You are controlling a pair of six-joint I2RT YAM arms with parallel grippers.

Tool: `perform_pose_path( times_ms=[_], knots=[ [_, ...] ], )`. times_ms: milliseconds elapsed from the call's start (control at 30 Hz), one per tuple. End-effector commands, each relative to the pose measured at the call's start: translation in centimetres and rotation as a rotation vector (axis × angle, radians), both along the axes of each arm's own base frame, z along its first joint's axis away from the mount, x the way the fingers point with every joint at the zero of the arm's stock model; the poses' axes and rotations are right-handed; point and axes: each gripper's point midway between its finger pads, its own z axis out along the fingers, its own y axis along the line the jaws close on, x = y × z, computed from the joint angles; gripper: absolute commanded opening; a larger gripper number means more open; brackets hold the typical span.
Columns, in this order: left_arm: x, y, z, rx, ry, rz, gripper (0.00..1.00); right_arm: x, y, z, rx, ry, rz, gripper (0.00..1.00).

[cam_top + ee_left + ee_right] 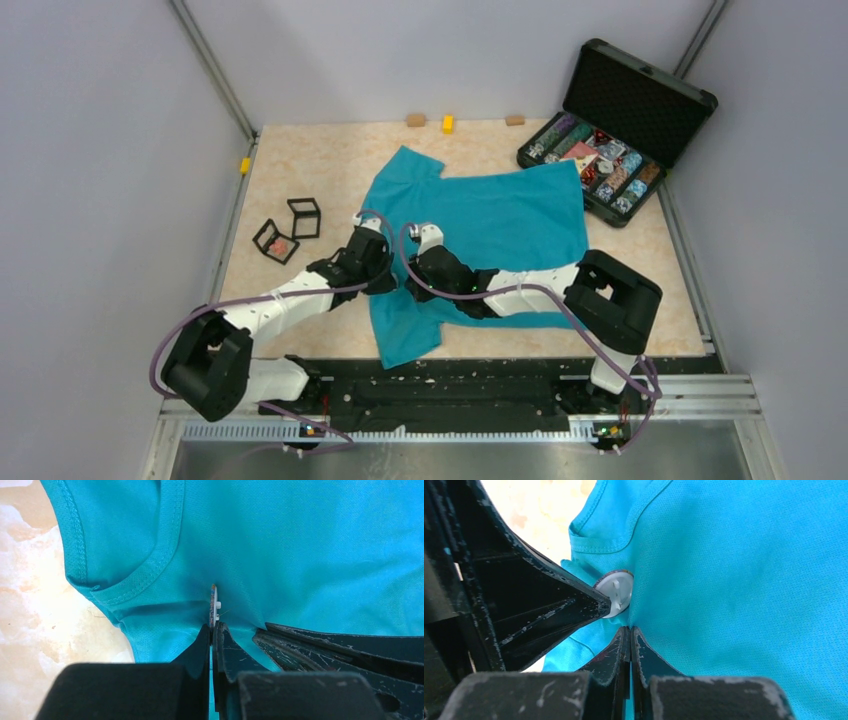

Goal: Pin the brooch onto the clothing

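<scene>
The teal T-shirt [500, 225] lies flat on the table, with its collar toward the left. My left gripper [214, 626] is shut on the brooch [215, 604], a small thin disc seen edge-on and pressed against the fabric just below the collar seam [165, 545]. In the right wrist view the brooch [618, 591] shows its white round back with a pin stub. My right gripper [629, 628] is shut on a pinch of shirt fabric right beside the brooch. Both grippers meet at the collar in the top view, the left [375, 268] and the right [425, 272].
An open black case [640, 100] of multicoloured trinkets stands at the back right, touching the shirt's hem. Two small black boxes [305, 217] [275, 241] sit left of the shirt. Small blocks [448, 123] line the far edge.
</scene>
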Motion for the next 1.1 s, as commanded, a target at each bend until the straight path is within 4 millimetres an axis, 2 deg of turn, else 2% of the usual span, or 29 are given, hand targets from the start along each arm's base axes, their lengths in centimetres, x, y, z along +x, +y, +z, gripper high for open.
perform_pose_path(
  times_ms=[0,200,600,1067],
  knots=[
    [1.0,-1.0,1.3,-0.008,-0.032,-0.029,0.0,0.2,0.8,3.6,0.091,-0.072,0.011,0.0],
    [1.1,-1.2,1.2,-0.006,-0.027,-0.038,0.0,-0.4,1.5,3.2,0.096,-0.06,0.067,0.0],
    [1.3,-1.2,2.3,-0.088,-0.088,0.035,0.0,-1.5,2.7,0.9,0.07,0.008,0.138,0.0],
    [1.3,-1.4,3.2,-0.168,-0.125,0.073,0.0,-2.2,3.2,0.5,0.084,0.027,0.177,0.0]
  ],
)
